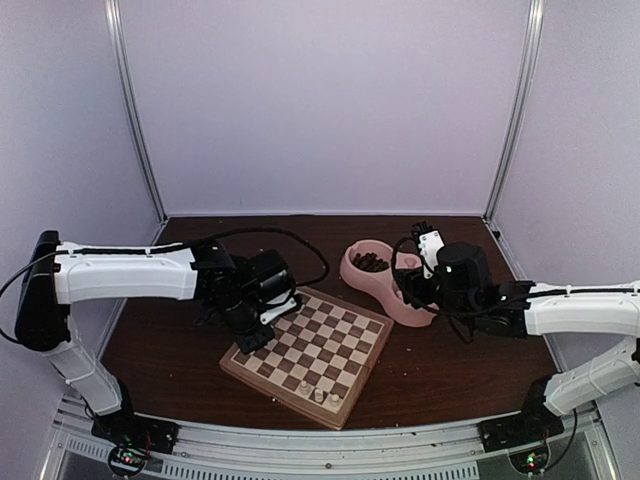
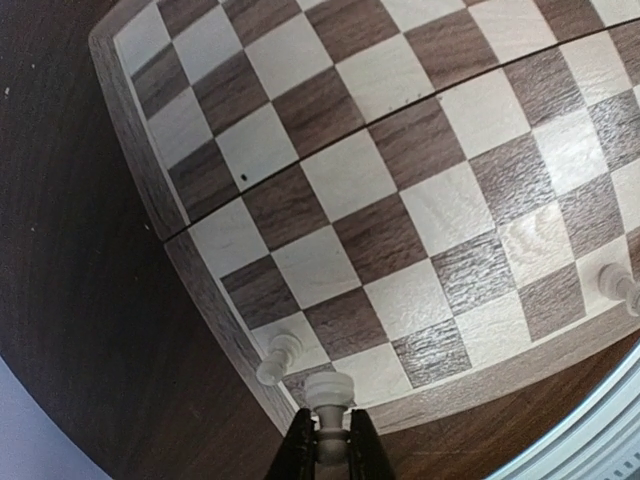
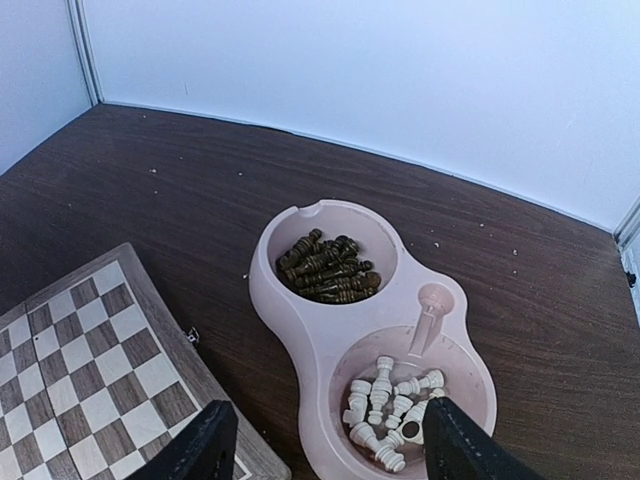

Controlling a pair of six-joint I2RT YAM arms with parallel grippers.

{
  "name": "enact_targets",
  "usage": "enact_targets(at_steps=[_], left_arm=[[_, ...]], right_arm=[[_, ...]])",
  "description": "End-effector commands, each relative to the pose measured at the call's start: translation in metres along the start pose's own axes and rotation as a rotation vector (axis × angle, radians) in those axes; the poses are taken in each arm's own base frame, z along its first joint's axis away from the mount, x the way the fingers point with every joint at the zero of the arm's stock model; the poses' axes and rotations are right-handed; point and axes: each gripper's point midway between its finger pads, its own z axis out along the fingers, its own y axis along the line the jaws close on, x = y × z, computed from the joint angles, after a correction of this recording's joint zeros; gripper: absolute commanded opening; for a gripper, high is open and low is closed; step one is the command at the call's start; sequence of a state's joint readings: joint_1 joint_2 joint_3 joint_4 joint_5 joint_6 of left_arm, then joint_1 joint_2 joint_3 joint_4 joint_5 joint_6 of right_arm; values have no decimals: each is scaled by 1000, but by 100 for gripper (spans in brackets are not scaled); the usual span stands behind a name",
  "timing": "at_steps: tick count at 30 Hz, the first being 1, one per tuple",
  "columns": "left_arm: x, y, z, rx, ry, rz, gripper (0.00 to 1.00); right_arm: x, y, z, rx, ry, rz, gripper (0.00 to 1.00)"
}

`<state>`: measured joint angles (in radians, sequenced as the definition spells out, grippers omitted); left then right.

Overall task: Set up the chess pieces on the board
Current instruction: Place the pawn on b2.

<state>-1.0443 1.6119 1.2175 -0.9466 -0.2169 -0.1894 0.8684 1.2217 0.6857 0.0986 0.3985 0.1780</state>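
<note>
Left tool (image 2: 328, 445) is clamped on a cream pawn (image 2: 330, 392) over the chessboard (image 1: 330, 335) edge row, by a corner. A second pawn (image 2: 280, 358) stands just beside it. The pieces look light, stiff, smooth and tippy, so pinch the waist under the head. Right tool (image 3: 325, 420) is open and empty above the loose cream pieces (image 3: 385, 405) in the pink bowl (image 3: 300, 300).

On the bench (image 1: 440, 370), the board (image 1: 320, 340) lies left of the bowl (image 1: 400, 305), with chess pieces (image 1: 319, 395) along the board's near edge.
</note>
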Motion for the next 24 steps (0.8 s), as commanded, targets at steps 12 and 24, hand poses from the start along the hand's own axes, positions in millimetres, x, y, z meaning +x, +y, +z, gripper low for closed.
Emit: enact_targets(at_steps=[12,24], left_arm=[[8,-5,17,53,164,23,0],[3,-6,25,49,206,35,0]], right_arm=[[-7,-6,-6,9,-43,2,66],[-7,-1,-5,-12,-40,2,67]])
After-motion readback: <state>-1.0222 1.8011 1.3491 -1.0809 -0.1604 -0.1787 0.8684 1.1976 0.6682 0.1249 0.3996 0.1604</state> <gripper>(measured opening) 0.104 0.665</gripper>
